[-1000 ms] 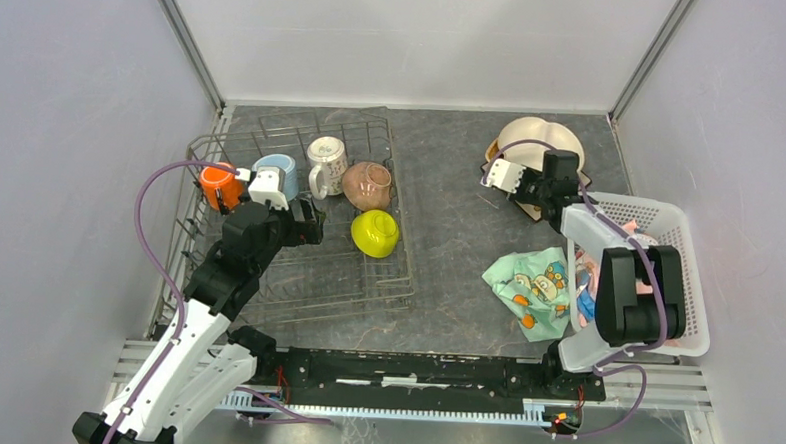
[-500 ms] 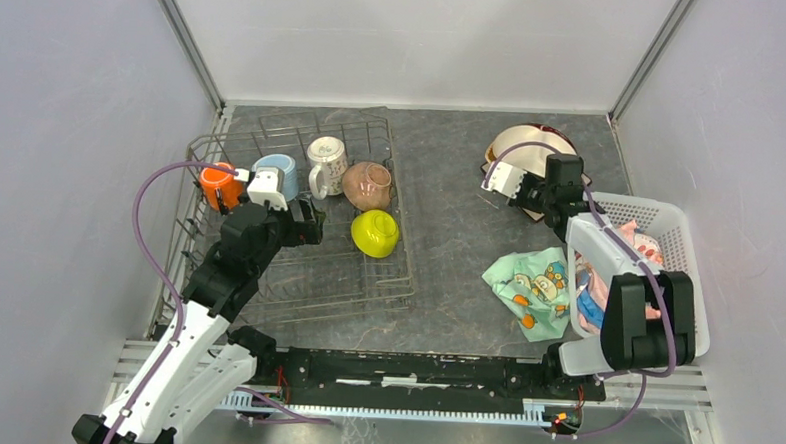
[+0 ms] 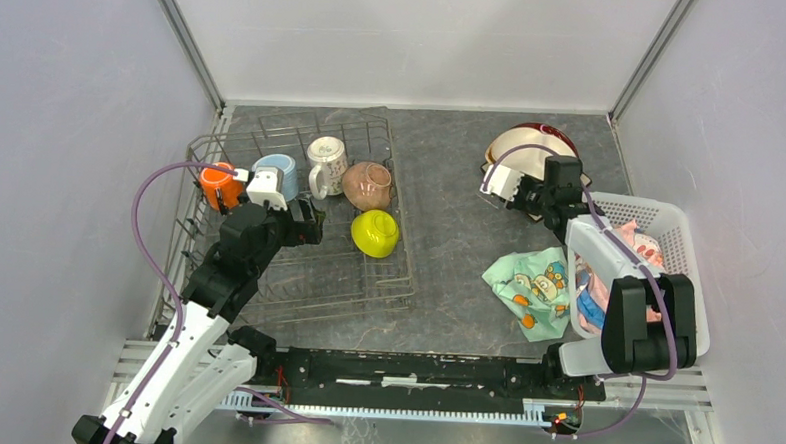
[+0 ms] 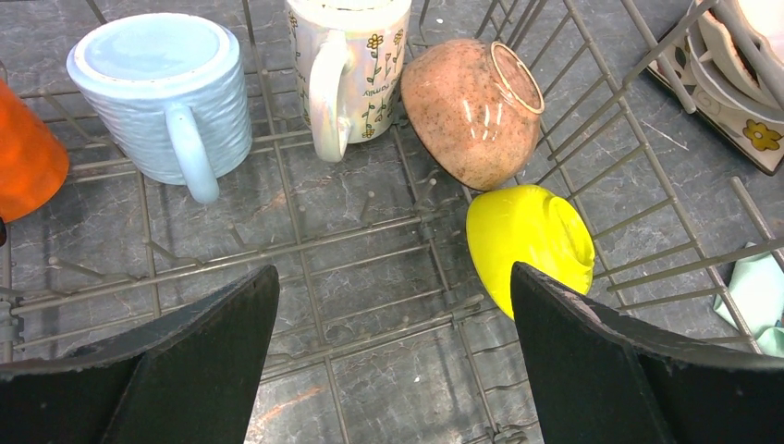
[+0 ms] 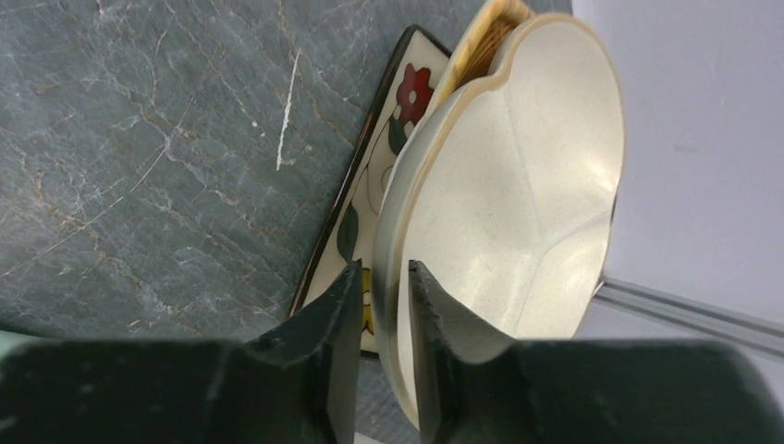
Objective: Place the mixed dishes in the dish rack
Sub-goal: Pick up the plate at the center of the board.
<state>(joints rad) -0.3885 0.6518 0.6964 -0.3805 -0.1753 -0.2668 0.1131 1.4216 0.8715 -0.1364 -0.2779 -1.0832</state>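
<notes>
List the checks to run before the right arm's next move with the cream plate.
1. The right end effector straddles the rim of the cream three-section plate: ok.
2. Grip firm on that rim: cannot tell.
3. Plate clear of the flower-printed plate with a dark rim beneath it: cannot tell; it is tilted up on edge.
4. Bare tine rows in the near half of the grey wire dish rack: ok.
5. The left end effector open and empty above the rack floor: ok.

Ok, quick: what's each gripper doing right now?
Left gripper: open, empty, above the dish rack.
Right gripper: fingers straddle the cream plate's rim; clamped or not, cannot tell.
</notes>
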